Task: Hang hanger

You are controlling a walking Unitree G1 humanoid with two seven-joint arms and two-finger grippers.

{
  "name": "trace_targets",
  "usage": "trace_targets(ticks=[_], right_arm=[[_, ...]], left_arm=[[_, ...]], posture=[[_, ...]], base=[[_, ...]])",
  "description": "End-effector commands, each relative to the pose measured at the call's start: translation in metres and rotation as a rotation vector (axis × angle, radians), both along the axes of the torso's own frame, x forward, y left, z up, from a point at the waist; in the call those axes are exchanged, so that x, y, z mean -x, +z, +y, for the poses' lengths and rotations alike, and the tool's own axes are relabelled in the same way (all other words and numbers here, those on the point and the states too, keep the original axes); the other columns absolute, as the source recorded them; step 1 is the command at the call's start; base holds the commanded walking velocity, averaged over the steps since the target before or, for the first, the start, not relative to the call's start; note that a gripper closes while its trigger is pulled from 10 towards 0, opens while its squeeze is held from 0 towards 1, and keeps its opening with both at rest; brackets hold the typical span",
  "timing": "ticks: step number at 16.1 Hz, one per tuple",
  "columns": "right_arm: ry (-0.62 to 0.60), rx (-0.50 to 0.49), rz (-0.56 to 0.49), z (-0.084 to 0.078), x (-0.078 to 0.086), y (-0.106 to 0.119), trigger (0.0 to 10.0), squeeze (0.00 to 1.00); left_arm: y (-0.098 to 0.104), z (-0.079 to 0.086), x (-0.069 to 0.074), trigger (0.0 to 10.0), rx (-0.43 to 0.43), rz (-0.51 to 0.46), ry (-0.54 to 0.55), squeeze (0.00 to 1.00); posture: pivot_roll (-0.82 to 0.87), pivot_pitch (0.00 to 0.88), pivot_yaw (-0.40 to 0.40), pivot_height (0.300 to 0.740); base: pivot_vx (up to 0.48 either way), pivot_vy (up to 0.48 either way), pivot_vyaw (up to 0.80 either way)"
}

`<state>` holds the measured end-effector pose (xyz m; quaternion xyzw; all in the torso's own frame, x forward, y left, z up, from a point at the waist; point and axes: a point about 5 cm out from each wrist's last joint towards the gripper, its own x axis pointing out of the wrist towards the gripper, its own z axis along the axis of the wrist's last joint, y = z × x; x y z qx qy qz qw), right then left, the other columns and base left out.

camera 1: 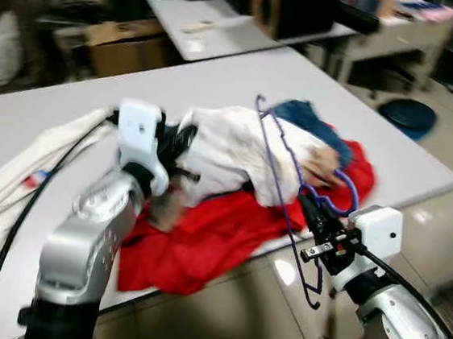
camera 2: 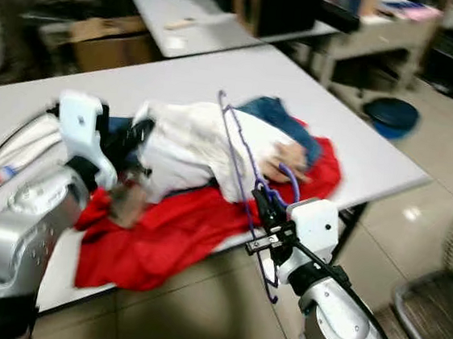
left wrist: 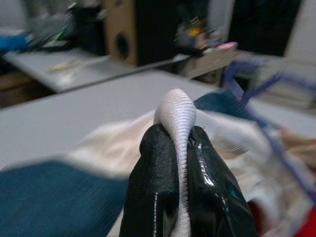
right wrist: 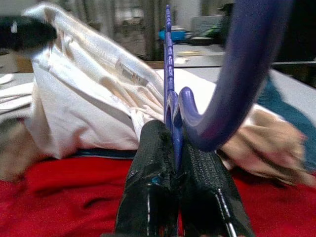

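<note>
A table [camera 1: 70, 113] runs across the middle of the scene, its far corner toward one o'clock and its near edge toward six. On it, near the middle, lies a heap of clothes: a shirt [camera 1: 228, 149] on top, a spread cloth [camera 1: 203, 240] under it and drooping over the near edge, and a denim piece [camera 1: 308, 121] behind the shirt at one o'clock. The hanger [camera 1: 288, 196] stands at the heap's three o'clock side, in front of the shirt, its lower bar below the table's edge. The right gripper [camera 1: 312, 219] sits at four o'clock of the heap, clamped on the hanger; the left gripper [camera 1: 182, 145] at nine o'clock, pinching the shirt. Folded cloths [camera 1: 15, 172] lie at the table's nine o'clock end. Behind, at twelve, stands another table [camera 1: 217, 27], a cardboard box [camera 1: 126, 46] to its left.
</note>
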<state>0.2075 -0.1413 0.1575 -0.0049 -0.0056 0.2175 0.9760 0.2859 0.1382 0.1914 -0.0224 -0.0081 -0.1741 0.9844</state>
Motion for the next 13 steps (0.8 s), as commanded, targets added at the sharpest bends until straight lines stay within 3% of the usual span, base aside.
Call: trace_targets(ticks=[1,2,3,4,5,6,7,8,9,10,11,12,13], right_arm=[[0.01,-0.012,-0.023,0.001,-0.001,0.003,10.0,0.0],[-0.002,-0.027,-0.026,0.0,-0.002,0.001,10.0,0.0],[-0.04,-0.046,-0.05,0.001,-0.005,0.008,10.0,0.0],[-0.047,-0.047,-0.057,0.001,-0.006,0.01,10.0,0.0],[-0.036,-0.076,-0.077,0.002,-0.005,0.014,10.0,0.0],[-0.039,-0.072,-0.072,0.0,-0.001,0.01,10.0,0.0],[-0.05,-0.078,-0.068,-0.001,0.001,0.01,10.0,0.0],[-0.05,-0.096,-0.074,0.0,0.002,0.012,10.0,0.0],[-0.041,-0.118,-0.082,0.002,0.003,0.015,10.0,0.0],[-0.028,-0.12,-0.075,0.004,0.003,0.013,10.0,0.0],[-0.028,-0.12,-0.075,0.004,0.003,0.013,10.0,0.0],[0.008,-0.122,-0.063,0.009,0.002,0.01,10.0,0.0],[0.015,-0.124,-0.061,0.01,0.003,0.01,10.0,0.0]], left_arm=[[0.001,0.001,0.001,10.0,-0.02,-0.005,0.016,0.0],[-0.001,-0.004,0.0,10.0,-0.016,0.002,-0.009,0.0],[0.028,-0.015,-0.008,10.0,0.056,-0.082,-0.071,0.0],[0.037,-0.017,-0.01,10.0,0.076,-0.107,-0.082,0.0],[0.083,-0.016,-0.015,10.0,0.194,-0.277,-0.084,0.0],[0.147,-0.005,-0.008,10.0,0.378,-0.514,-0.087,0.0],[0.178,0.007,0.003,10.0,0.476,-0.633,-0.087,0.0],[0.183,0.016,0.005,10.0,0.488,-0.665,-0.07,0.0],[0.177,0.029,0.005,10.0,0.444,-0.661,-0.005,0.0],[0.15,0.028,0.001,10.0,0.302,-0.576,0.03,0.0],[0.15,0.028,0.001,10.0,0.302,-0.576,0.03,0.0],[0.091,0.015,0.005,10.0,0.129,-0.384,-0.006,0.0],[0.08,0.013,0.007,10.0,0.116,-0.348,-0.012,0.0]], posture=[[0.02,0.0,0.11,0.74],[0.02,0.0,0.113,0.74],[0.0,0.0,0.119,0.74],[0.0,0.0,0.119,0.74],[0.01,0.0,0.112,0.74],[0.0,0.0,0.122,0.74],[0.01,0.0,0.117,0.74],[0.01,0.0,0.117,0.74],[0.02,0.0,0.117,0.74],[0.02,0.0,0.109,0.74],[0.02,0.0,0.109,0.74],[0.03,0.0,0.098,0.74],[0.03,0.0,0.098,0.74]], base=[[0.0,0.0,0.8],[0.0,0.0,0.8],[0.0,0.0,0.8],[0.0,0.0,0.8],[0.0,0.0,0.8],[0.0,0.0,0.8],[0.0,0.0,0.8],[0.0,0.0,0.8],[0.0,0.0,0.8],[0.0,0.0,0.8],[0.0,0.0,0.8],[0.0,0.0,0.8],[0.0,0.0,0.8]])
